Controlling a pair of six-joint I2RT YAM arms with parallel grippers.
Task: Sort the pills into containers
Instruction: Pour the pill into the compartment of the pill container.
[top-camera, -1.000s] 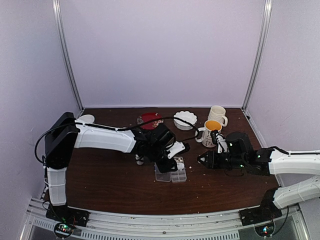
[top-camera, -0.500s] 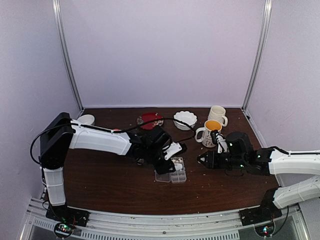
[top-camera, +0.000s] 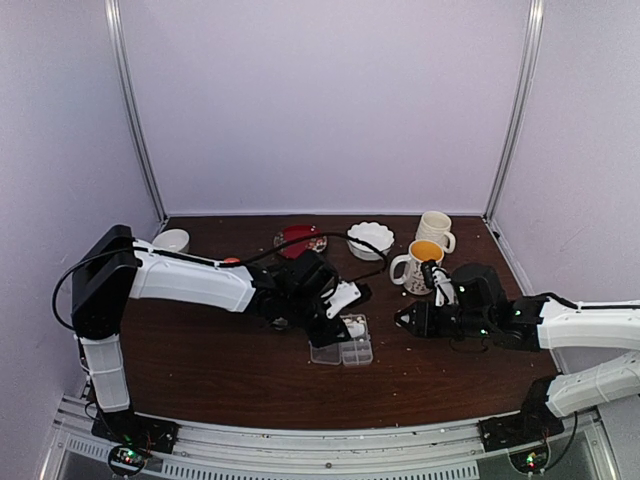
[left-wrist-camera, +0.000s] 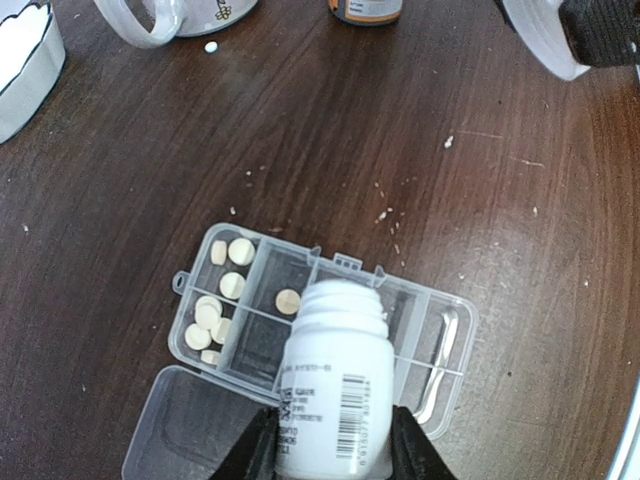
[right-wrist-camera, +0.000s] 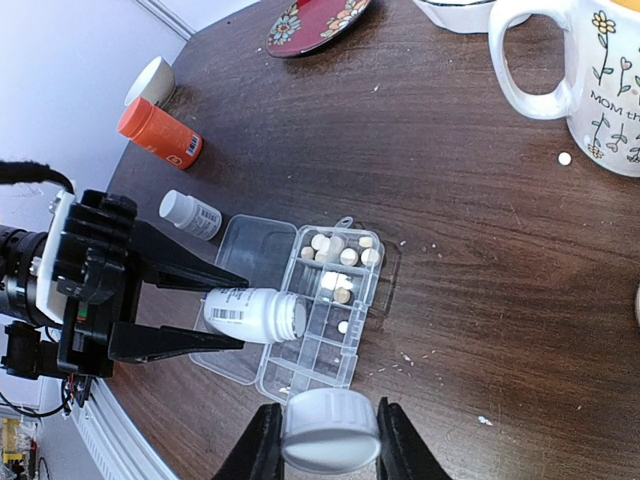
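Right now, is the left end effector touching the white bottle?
Touching. Left wrist view: left end effector clamps the white bottle, fingers flat on its sides.

1. Left arm (top-camera: 190, 278) stretched out to the right, wrist pitched down; left tool (left-wrist-camera: 333, 445) clamped on a white bottle (left-wrist-camera: 335, 360).
2. Right arm (top-camera: 585, 325) low, reaching left; right tool (right-wrist-camera: 330, 450) clamped on a white cap (right-wrist-camera: 330, 428).

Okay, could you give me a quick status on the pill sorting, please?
Left gripper shut on white bottle, tipped over pill box. Right gripper shut on cap, held aside. Pills in several cells, lid open. One stray pill by mug.
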